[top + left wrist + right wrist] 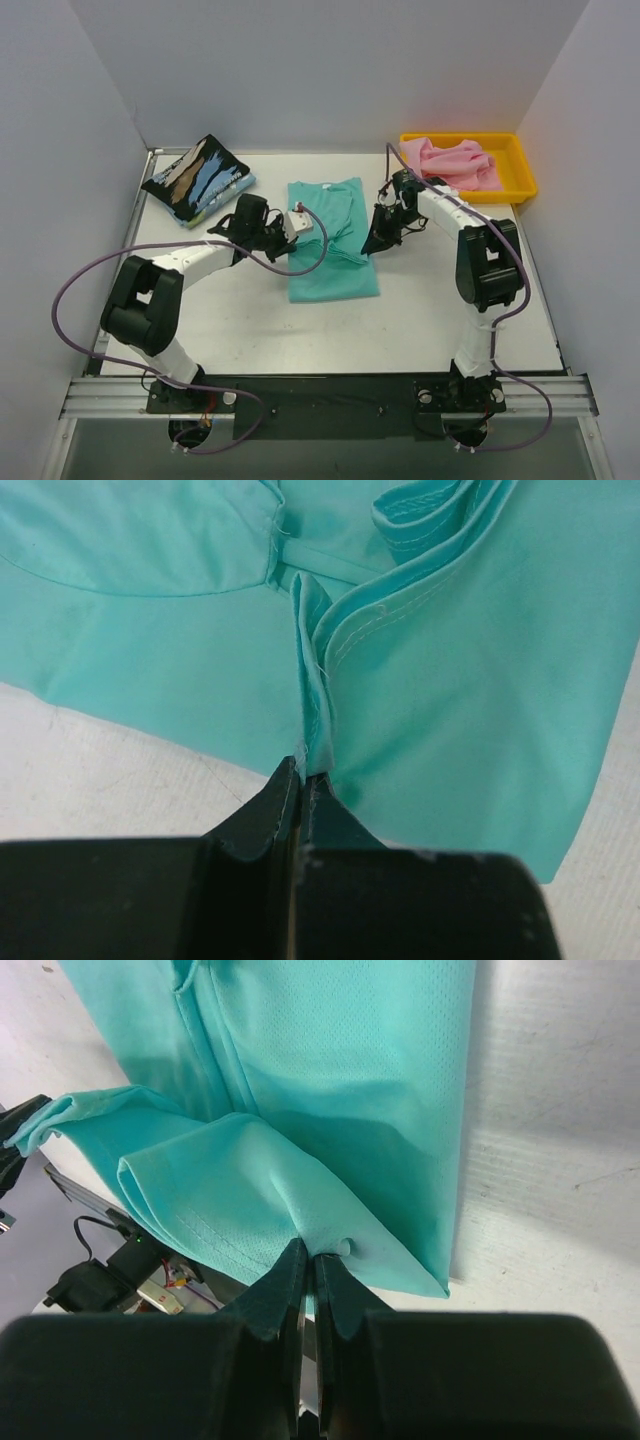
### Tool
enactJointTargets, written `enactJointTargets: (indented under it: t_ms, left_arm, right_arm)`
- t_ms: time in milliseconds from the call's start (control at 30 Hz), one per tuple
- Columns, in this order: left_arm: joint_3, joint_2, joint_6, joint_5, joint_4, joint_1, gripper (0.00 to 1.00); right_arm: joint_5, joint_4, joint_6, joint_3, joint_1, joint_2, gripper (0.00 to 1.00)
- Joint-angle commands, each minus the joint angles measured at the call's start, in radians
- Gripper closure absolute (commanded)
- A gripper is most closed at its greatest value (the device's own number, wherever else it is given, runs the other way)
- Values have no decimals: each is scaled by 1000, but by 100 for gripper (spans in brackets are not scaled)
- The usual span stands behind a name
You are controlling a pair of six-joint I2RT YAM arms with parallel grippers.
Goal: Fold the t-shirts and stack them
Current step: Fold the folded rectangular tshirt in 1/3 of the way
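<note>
Left gripper (pixel 303 772): fingers are clenching a gathered fold at the left edge of the teal-green t-shirt (pixel 335 265).
Right gripper (pixel 312 1256): fingers are pinching a fold at the same shirt's right edge.
Teal-green t-shirt: is lying partly folded on the table (pixel 430 310), between both grippers.
Black streaked t-shirt (pixel 197 180): is sitting folded at the far left.
Pink t-shirt (pixel 455 162): is lying crumpled in the yellow tray (pixel 522 172).
</note>
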Motion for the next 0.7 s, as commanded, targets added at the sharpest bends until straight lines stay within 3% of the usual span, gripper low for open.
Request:
enactJointTargets:
  t_ms: [0,433,500,533,600,633,667]
  left_arm:
    - [34,26,-3,6,140,1,100]
    - [12,81,38,-25,189,-12,100]
    - [9,83,41,-29,183,-13,100]
    - [8,83,43,-35,177,-16,100]
    - [9,81,66,-40,150,-24,80]
    - [9,78,89,-49,136,-28,63]
    - [11,78,92,-78,137,-35,55]
  right_arm:
    - [13,-37,-8,41,-13,19,100]
    - [95,-21,15,48,-34,62,100]
    - [101,-18,17,52,-36,72,92]
    - [99,-17,15,55,-36,73,81]
    - [105,-12,21,64,-47,81,67]
    - [114,-11,24,67,-57,79,65]
    - [125,-8,29,76,-63,72,62]
